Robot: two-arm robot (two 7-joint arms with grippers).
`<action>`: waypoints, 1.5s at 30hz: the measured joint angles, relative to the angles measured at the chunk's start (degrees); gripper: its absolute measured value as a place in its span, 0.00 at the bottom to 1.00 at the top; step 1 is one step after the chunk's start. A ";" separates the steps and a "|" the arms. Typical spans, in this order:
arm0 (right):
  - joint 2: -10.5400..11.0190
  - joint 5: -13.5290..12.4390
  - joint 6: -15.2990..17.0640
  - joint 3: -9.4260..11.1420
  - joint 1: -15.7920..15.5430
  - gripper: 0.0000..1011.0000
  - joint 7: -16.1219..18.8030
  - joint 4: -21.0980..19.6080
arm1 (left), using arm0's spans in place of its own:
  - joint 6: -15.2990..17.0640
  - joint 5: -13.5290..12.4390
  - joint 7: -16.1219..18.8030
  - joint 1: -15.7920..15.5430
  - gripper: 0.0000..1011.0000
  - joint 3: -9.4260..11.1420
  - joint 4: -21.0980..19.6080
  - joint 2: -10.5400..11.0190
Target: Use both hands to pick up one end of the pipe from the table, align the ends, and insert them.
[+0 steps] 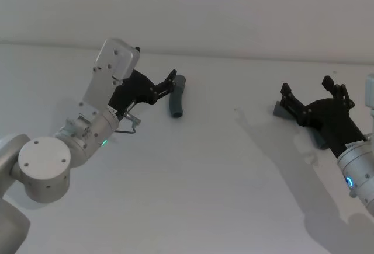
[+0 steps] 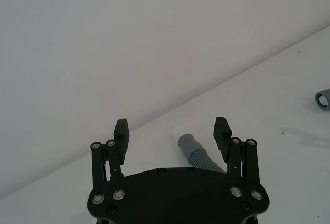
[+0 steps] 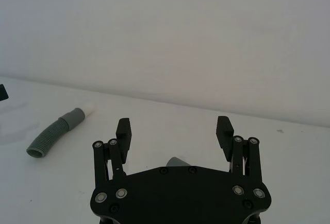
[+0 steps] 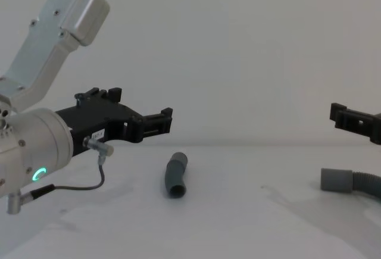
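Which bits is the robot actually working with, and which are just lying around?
In the job: short dark grey tube; ribbed grey hose with smooth cuff; open black left gripper; open black right gripper; white table.
Just there: pale grey wall.

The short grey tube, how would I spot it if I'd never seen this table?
Find the white table and go to the robot's left side, where the open left gripper reaches out. The short grey tube lies right by its fingertips. It is stubby and slightly bent, and ribbed like the hose under the right gripper, which runs out of view.
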State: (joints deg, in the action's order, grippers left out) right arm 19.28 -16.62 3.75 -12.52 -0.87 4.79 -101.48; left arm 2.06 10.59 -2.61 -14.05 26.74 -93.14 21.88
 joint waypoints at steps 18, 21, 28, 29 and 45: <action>0.00 0.00 0.00 0.00 0.00 0.99 0.00 0.00 | 0.00 0.00 0.00 0.00 0.99 0.00 0.00 0.00; 0.00 0.00 0.00 0.00 0.00 0.99 0.00 0.00 | 0.00 0.00 0.00 0.00 0.99 0.00 0.00 0.00; 0.00 0.00 0.00 0.00 0.00 0.99 0.00 0.00 | 0.00 0.00 0.00 0.00 0.99 0.00 0.00 0.00; 0.00 0.00 0.00 0.00 0.00 0.99 0.00 0.00 | 0.00 0.00 0.00 0.00 0.99 0.00 0.00 0.00; 0.08 0.18 0.11 -0.08 0.22 0.99 0.19 0.08 | 0.54 0.19 -0.80 -0.69 0.99 -0.01 0.75 -0.26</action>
State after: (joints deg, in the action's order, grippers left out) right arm 19.36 -16.44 3.86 -12.61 -0.65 4.98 -101.40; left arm 2.60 10.78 -3.41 -14.75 26.73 -92.40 21.63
